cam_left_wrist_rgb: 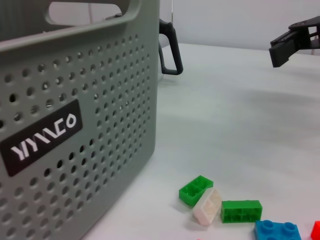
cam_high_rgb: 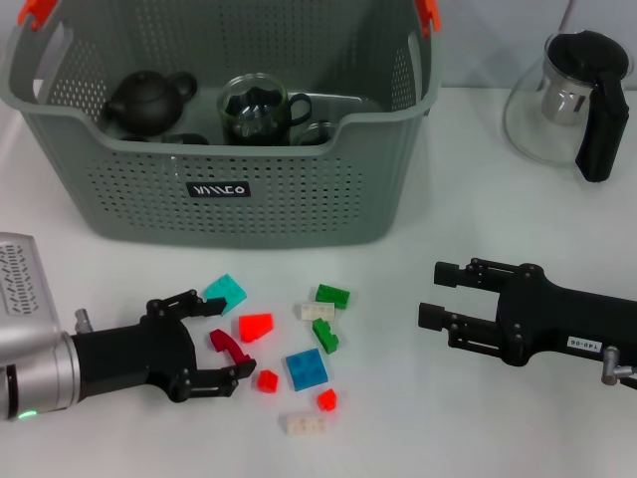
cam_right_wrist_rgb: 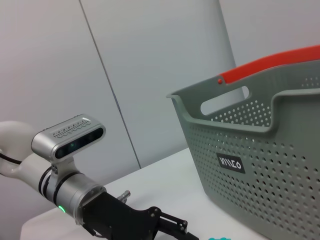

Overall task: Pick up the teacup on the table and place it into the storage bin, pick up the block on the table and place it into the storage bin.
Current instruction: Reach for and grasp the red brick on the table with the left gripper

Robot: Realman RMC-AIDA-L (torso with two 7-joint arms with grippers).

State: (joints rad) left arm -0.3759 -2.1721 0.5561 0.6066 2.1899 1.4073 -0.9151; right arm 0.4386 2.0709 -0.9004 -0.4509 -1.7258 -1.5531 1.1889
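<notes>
The grey perforated storage bin [cam_high_rgb: 229, 189] stands at the back of the table and also shows in the left wrist view [cam_left_wrist_rgb: 75, 125] and the right wrist view [cam_right_wrist_rgb: 270, 150]. A glass teacup [cam_high_rgb: 261, 110] sits inside it beside a black teapot [cam_high_rgb: 149, 100]. Several small blocks lie in front of the bin, among them a teal one [cam_high_rgb: 227, 292], a red one [cam_high_rgb: 256, 326] and a blue one [cam_high_rgb: 307, 369]. My left gripper [cam_high_rgb: 230, 337] is open, low over the table, with a dark red arch block [cam_high_rgb: 221, 342] between its fingers. My right gripper [cam_high_rgb: 435, 294] is open and empty, to the right of the blocks.
A glass teapot with a black handle [cam_high_rgb: 572, 95] stands at the back right. Green blocks [cam_left_wrist_rgb: 196, 190], a white block [cam_left_wrist_rgb: 207, 206] and the blue block [cam_left_wrist_rgb: 275, 231] lie close to the bin's front wall. No teacup shows on the table.
</notes>
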